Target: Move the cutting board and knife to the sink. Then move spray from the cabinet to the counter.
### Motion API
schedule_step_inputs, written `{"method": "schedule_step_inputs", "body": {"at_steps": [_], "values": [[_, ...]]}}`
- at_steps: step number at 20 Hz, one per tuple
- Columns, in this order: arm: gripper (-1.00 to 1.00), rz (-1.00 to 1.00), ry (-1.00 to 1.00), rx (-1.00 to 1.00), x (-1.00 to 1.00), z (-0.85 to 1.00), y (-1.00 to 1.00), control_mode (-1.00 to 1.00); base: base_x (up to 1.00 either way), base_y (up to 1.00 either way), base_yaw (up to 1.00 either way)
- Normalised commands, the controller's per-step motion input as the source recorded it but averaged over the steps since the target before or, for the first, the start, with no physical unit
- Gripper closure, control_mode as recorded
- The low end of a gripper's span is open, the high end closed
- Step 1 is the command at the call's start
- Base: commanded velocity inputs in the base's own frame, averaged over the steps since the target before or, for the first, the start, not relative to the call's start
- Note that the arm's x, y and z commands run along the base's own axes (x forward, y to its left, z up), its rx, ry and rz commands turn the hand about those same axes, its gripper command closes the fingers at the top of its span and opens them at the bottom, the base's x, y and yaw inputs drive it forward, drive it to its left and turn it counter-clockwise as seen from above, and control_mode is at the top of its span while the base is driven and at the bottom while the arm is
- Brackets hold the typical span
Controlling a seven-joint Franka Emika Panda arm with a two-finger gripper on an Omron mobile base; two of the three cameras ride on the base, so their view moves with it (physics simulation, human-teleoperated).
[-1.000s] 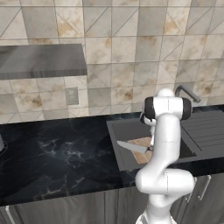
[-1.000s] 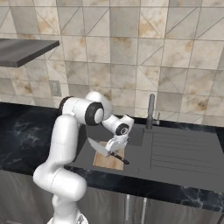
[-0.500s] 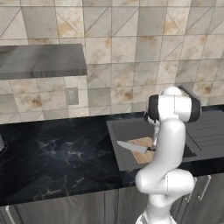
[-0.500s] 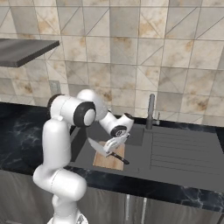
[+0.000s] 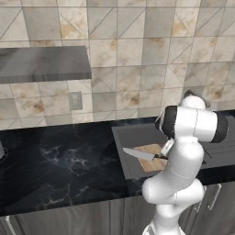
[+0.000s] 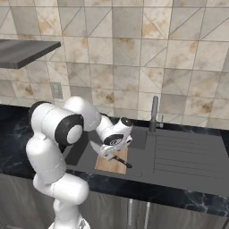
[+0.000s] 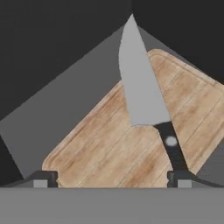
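A white robot arm reaches over a dark grey sink [image 6: 179, 154] set into a black marble-like bench [image 5: 55, 160] with faint white veins. A light-brown wooden cutting board [image 7: 131, 144] lies in the sink basin, and a knife [image 7: 142, 94] with a broad grey blade and dark handle rests on top of it, its tip poking past the board's edge. The hand [image 7: 111, 179] hangs just above them with its fingers spread wide, released and holding nothing. The first half of the task looks done: board and knife are both in the sink. The spray bottle still has to be brought from the cabinet to the bench. A curved grey faucet [image 6: 154, 114] stands behind the basin. The wall is tiled in mottled beige and grey, with a power outlet [image 5: 75, 101]. A grey shelf board [image 5: 43, 64] juts out high on the wall, and grey lower cabinets [image 5: 92, 218] sit under the bench.
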Motion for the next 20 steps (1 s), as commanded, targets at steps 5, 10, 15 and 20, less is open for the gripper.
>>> {"method": "schedule_step_inputs", "body": {"at_steps": [5,10,15,20], "values": [[-1.0,-0.32,0.0,-0.08,-0.31,0.49,0.04,-1.0,0.0,0.0,0.0],[-1.0,-0.22,0.0,-0.01,-0.37,0.53,0.02,-1.0,0.0,0.0,0.0],[-1.0,-0.17,0.0,0.0,-0.44,0.53,0.01,-1.0,0.0,0.0,0.0],[-1.0,-0.16,0.0,0.0,-0.54,0.49,0.0,-1.0,0.0,0.0,0.0]]}}
